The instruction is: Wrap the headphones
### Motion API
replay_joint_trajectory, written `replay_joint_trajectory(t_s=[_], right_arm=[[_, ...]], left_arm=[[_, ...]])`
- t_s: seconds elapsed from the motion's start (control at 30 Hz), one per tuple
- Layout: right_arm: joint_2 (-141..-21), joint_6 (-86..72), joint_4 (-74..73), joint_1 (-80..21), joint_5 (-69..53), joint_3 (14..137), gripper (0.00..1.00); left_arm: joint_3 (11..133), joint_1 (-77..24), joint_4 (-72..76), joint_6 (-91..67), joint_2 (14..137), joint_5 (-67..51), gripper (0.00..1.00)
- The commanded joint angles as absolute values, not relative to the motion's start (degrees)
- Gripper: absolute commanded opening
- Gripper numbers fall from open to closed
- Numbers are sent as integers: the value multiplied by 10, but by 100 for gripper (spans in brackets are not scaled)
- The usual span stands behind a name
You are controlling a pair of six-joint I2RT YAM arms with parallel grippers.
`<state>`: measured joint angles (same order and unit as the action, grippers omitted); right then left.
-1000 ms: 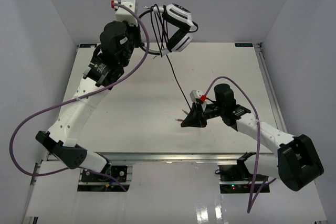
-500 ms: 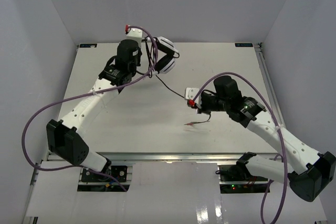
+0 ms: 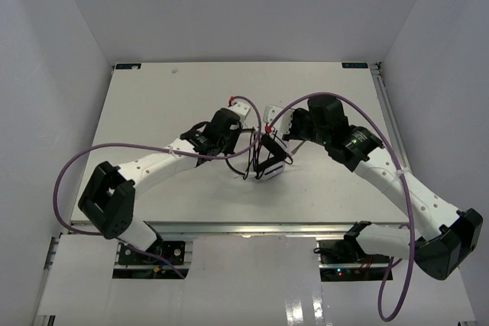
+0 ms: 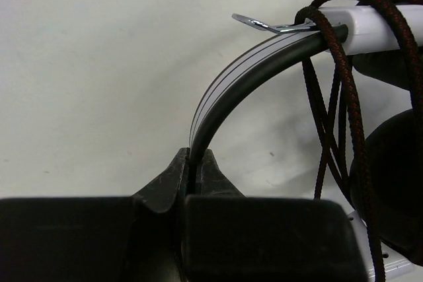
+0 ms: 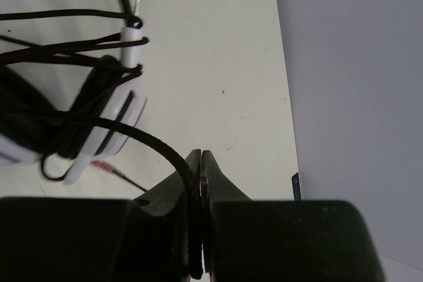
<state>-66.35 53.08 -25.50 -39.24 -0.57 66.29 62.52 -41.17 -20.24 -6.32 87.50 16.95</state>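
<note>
1. The headphones [image 3: 269, 164] sit near the middle of the table [image 3: 153, 104], between the two grippers and a little toward the near edge.
2. In the top view they look like a compact white-and-black bundle with dark cable loops hanging around it.
3. The left gripper [image 4: 196, 160] has its jaws clamped on the black headband [image 4: 225, 90], a smooth arc with thin pale lines running along it.
4. The headband rises from those jaws to a white slider piece [image 4: 370, 21], from which a small bent metal tab [image 4: 264, 24] sticks out.
5. Several turns of the thin braided cable [image 4: 330, 51] cross over the slider and hang down beside a dark round ear pad [image 4: 390, 183].
6. The right gripper [image 5: 200, 160] has its jaws pinched together on the cable, which curves out of them toward the headphones.
7. In the right wrist view a white earcup [image 5: 115, 120] with a dark ring lies on its side, with cable strands passing across and around it.
8. A small plug [image 5: 106, 166] with red and green marks hangs in the air just beside the earcup.
</note>
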Motion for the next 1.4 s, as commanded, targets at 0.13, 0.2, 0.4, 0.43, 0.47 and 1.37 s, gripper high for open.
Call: replay_joint_trajectory(t_s=[0.13,0.2,0.4,0.43,0.47,1.37], right_arm=[[-677,513,-189,-369,-12,648,8],[-691,504,-186,-359,-32,646,8],[-739,441,-178,-303,-130,647,8],[-747,430,-178,-293,-149,649,9],[-761,416,-178,-277,-174,649,9],[-790,-49,219,-205,-738,485,24]], left_arm=[[571,-465,-168,-112,722,19,0],[563,-477,-166,-115,701,-15,0],[551,-489,-149,-135,624,-99,0],[552,-489,-145,-138,614,-106,0],[555,-489,-142,-141,603,-109,0],[850,-489,-48,-139,678,59,0]])
